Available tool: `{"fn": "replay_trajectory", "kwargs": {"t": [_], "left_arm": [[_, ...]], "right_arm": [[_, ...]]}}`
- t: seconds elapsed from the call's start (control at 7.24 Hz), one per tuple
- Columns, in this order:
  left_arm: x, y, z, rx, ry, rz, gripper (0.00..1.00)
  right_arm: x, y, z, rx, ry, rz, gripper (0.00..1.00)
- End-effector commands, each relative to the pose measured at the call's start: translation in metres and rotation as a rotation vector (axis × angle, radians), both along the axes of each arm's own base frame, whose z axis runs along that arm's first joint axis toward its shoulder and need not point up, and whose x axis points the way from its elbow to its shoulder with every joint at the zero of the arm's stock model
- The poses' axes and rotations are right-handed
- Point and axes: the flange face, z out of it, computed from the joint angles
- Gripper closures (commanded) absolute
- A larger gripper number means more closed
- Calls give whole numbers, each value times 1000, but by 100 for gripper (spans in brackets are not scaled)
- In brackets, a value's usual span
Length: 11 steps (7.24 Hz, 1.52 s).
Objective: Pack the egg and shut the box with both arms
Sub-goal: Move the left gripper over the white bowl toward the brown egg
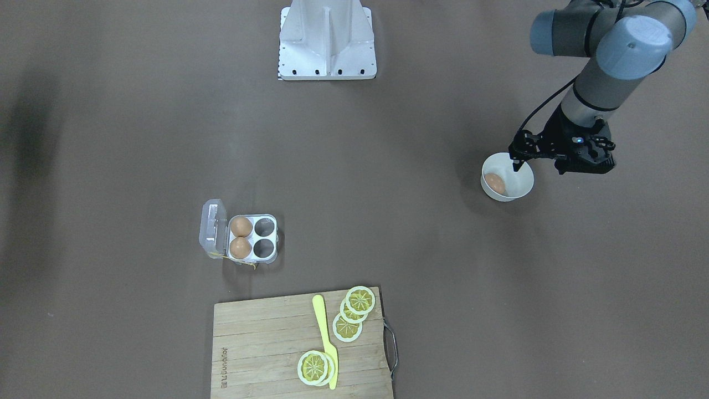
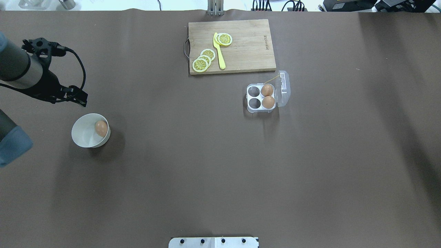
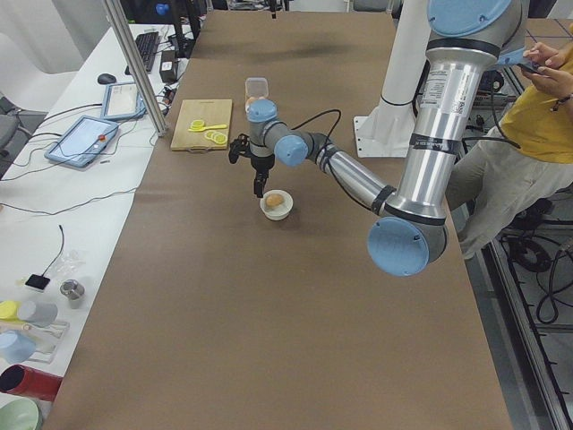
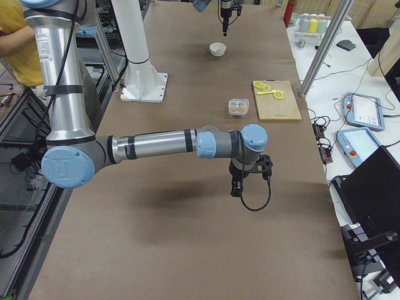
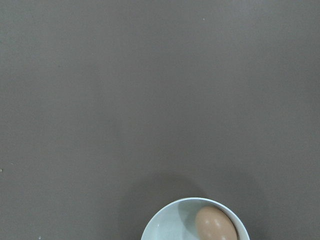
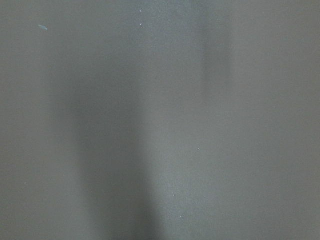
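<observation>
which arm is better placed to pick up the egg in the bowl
Left. The left gripper hangs close by the white bowl that holds the egg. The right gripper is much farther down the table from the bowl.

I'm on a robotics lab rig, not a home: left arm (image 3: 445, 134) & right arm (image 4: 156, 145), white bolted base plate (image 1: 328, 61), brown-covered table (image 2: 220, 179), teach pendants (image 4: 357, 111) + cables (image 3: 54, 212) on side bench (image 3: 45, 305), alu posts (image 3: 134, 67), operator (image 3: 537, 125) beside it.
</observation>
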Motion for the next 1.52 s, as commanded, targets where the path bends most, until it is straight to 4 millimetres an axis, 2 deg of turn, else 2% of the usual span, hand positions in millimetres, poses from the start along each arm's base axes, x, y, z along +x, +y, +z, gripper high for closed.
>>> {"fn": "replay_trajectory", "kwargs": {"t": [0.0,0.14,0.28,0.55,0.97,1.24,1.38], "left_arm": [[25,8,9,-10,-7,41,3],[31,5,15,-6,1,40,3],[42,3,33,2,13,46,3],[47,-4,56,24,39,29,3],[47,0,45,21,61,13,3],[60,12,45,-6,80,0,4],[58,21,59,-18,74,5,4]], "right_arm": [[0,-2,-1,7,10,-3,0],[1,-2,0,6,16,-2,0],[1,-2,-1,7,16,-2,0],[1,1,3,3,15,-2,0],[1,1,1,1,15,1,0],[1,-1,1,2,15,1,0],[1,-1,0,2,16,2,0]]}}
